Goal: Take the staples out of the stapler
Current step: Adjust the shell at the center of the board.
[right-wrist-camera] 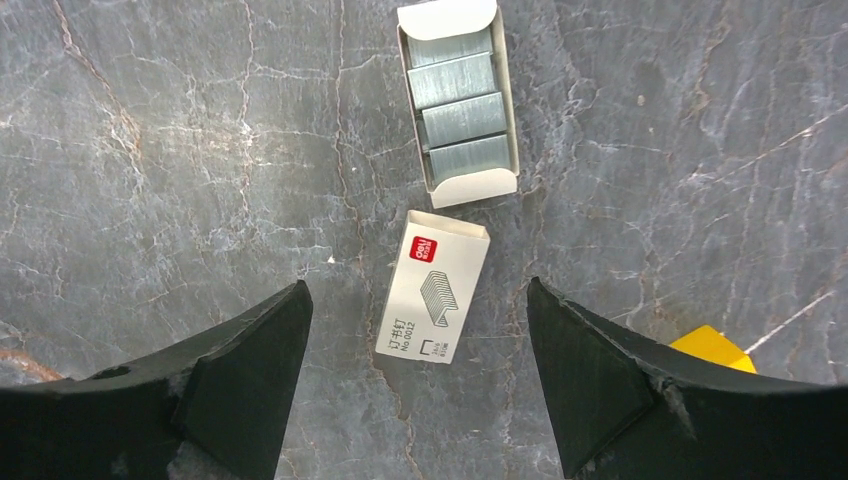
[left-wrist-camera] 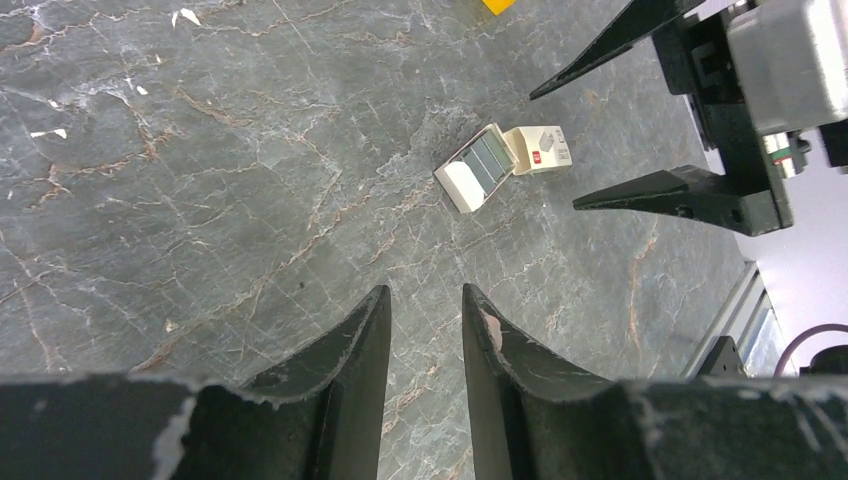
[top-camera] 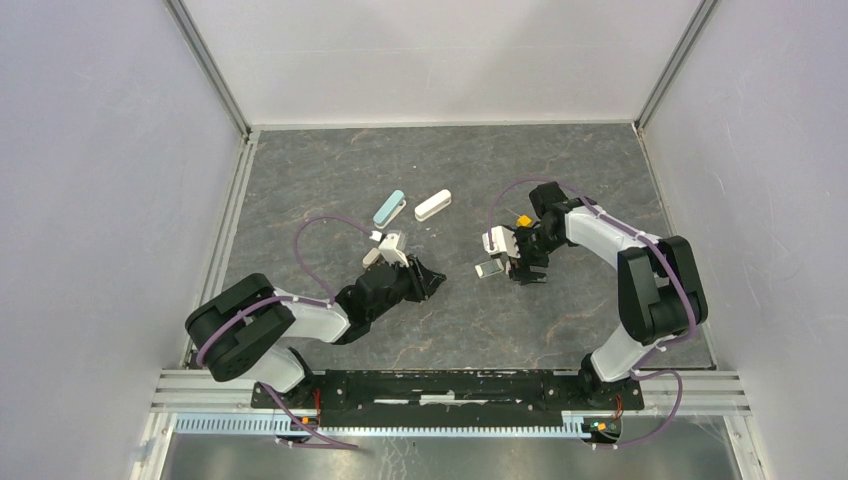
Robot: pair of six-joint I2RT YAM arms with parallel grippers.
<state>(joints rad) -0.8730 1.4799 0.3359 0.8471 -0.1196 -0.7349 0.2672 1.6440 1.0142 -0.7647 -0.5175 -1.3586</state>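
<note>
While viewing from above, finding white closed stapler (top-camera: 388, 248) lying a little beyond left end effector (top-camera: 437, 280); not managing to spot staples strip. Through left wrist: showing fingers (left-wrist-camera: 360, 345) narrowly parted, gripping nothing. Through right wrist: showing right end effector (right-wrist-camera: 415, 285) gaping wide, empty, above box sleeve (right-wrist-camera: 432, 300), near tray (right-wrist-camera: 468, 186) of staple blocks (right-wrist-camera: 458, 110) on worktop (right-wrist-camera: 150, 150).

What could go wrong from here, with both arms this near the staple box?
1. The right jaws straddle the printed sleeve, wide open; closing could shove it into the open tray beside it and spill the staple strips.
2. The left jaws, narrowly open and empty, point at that same tray, close to the right arm's fingers; the arms may collide.
3. Neither the teal stapler nor the white stapler is held, so effort may drift off them.
</note>
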